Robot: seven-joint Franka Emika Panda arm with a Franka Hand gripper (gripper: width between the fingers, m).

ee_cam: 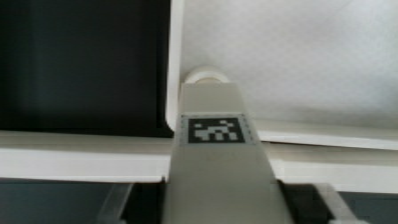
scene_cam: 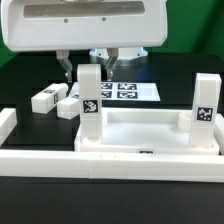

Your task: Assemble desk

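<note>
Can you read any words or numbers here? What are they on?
No words, letters or numbers can be read anywhere.
Only black-and-white square pattern tags, not writing: one on the left upright leg, one on the right upright leg (exterior view's sides), several on the marker board.
Marks on the two lying legs are too small to tell.

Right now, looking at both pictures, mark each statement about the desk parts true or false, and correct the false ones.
1. Two legs stand upright on the panel. True: the left upright leg and the right upright leg, sides as in the exterior view.
2. Two loose legs lie on the table. True.
3. The marker board rests on the panel. False: it lies on the table behind the panel.
4. The hand hangs over the right upright leg. False: it is at the left upright leg.
</note>
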